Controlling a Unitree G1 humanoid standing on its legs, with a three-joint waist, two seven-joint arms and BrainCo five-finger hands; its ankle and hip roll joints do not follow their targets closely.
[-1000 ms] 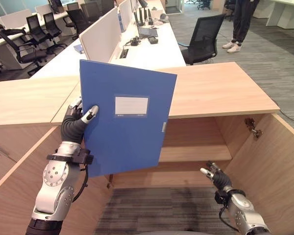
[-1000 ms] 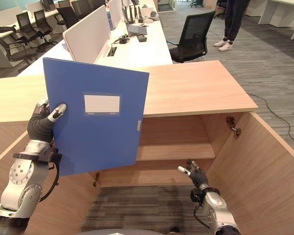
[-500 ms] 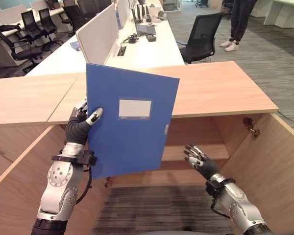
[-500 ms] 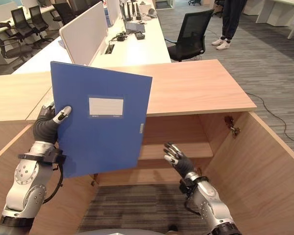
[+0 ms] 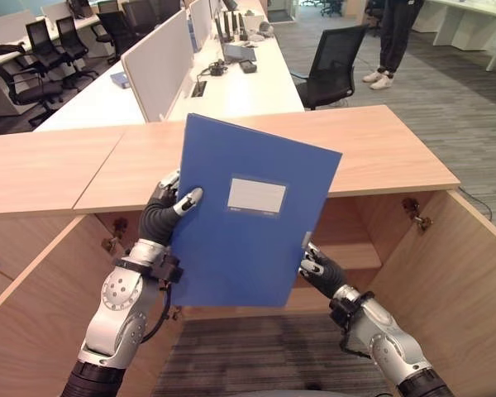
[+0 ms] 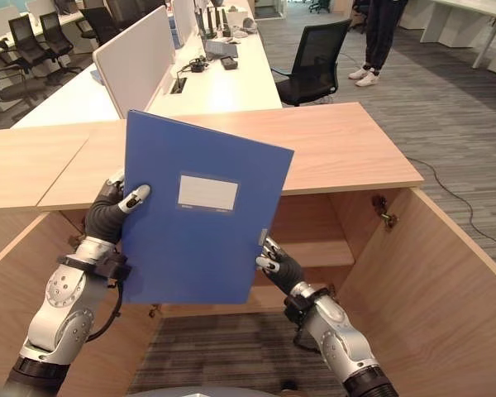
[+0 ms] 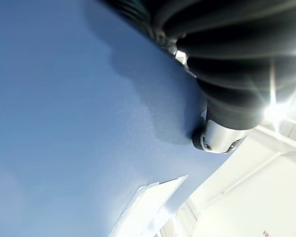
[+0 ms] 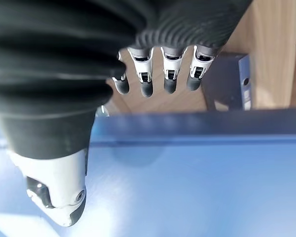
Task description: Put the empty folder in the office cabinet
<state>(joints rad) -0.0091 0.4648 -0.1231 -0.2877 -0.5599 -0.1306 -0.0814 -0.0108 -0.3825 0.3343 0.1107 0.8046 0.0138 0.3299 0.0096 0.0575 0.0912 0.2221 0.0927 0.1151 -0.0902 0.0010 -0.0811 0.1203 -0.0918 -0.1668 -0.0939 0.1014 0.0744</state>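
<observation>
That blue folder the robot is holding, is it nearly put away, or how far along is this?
About halfway. Done: the cabinet stands open, and the folder is lifted upright in front of it. In hand: the left hand pinches one edge, while the right hand is at the opposite edge, thumb over its face. Left: setting the folder on the shelf inside.

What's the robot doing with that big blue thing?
It is holding a blue folder up in front of an open wooden cabinet. The left robot hand pinches the folder's edge, thumb on the front. The right robot hand is at the folder's other edge, thumb over the cover and fingers still open. The folder is not yet inside the cabinet, whose doors stand open.
</observation>
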